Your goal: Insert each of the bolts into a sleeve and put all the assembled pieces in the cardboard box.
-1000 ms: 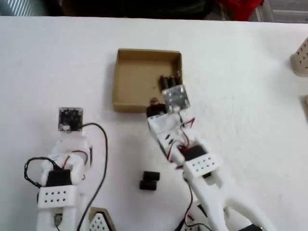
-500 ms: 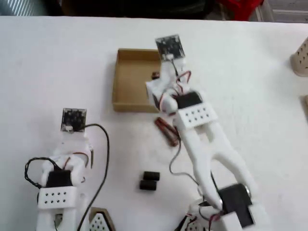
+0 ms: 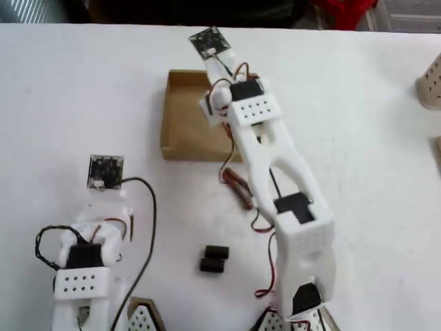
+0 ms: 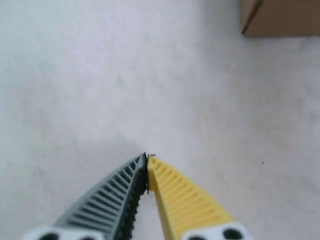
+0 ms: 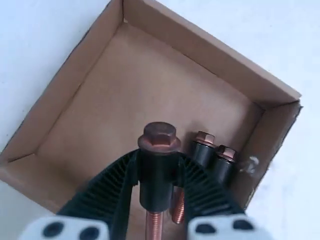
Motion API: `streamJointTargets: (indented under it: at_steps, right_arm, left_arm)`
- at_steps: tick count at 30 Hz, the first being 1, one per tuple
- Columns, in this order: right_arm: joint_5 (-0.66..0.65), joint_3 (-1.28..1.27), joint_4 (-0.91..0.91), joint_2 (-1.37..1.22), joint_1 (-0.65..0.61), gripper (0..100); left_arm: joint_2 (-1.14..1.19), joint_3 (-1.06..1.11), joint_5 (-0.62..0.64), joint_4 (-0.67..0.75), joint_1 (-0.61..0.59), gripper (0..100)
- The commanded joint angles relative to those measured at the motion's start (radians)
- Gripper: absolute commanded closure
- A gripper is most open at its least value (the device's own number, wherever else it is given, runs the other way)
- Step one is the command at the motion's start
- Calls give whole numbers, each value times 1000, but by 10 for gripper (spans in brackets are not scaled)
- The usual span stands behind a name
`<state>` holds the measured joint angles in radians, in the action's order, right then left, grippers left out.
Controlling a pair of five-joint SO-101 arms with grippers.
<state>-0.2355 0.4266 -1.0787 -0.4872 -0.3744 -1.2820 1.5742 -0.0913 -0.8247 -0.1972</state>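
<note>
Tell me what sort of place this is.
Probably a robotics lab or workshop bench set up for assembly practice. A left arm and a right arm, both white with exposed wiring, stand at a plain white table. On it are a cardboard box, loose copper bolts and black sleeves.

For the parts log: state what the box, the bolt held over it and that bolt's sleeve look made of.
Box: brown cardboard, matte, raw cut edges. Bolt: metal, copper-coloured, slight sheen, hex head and threaded shank. Sleeve: black and dull, perhaps plastic or rubber; can't tell which.
</note>
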Motion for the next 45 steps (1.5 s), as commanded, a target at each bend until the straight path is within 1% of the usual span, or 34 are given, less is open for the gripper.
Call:
streamJointTargets:
  at_steps: [1,12,17,20,24,26,30,34,37,43,45]
  right_arm:
    - [-14,130,-1,-65,31,981]
    - [-14,132,116,-213,41,981]
    - [-17,127,122,-222,39,977]
    - [-14,124,107,-223,36,909]
    - [-18,129,42,-217,33,760]
    - [-18,133,-2,-211,35,726]
    - [-18,144,-91,-148,36,759]
    - [-18,144,-217,-19,35,795]
    - [-18,141,-331,93,33,800]
    - [-20,135,-501,262,33,800]
    - [-51,135,-587,317,19,800]
  left_arm:
    - [-15,-40,-12,26,13,980]
    - [-15,-40,-12,26,13,980]
    - [-15,-40,-12,26,13,980]
    - [-15,-40,-12,26,13,980]
    - [-15,-25,-9,63,12,980]
    - [-15,-20,-8,78,12,980]
    - [-15,-20,-6,81,10,980]
    - [-15,-18,-8,81,10,980]
    - [-15,-18,-9,81,10,980]
    - [-15,-18,-9,81,8,980]
    - [-15,-18,-9,80,8,980]
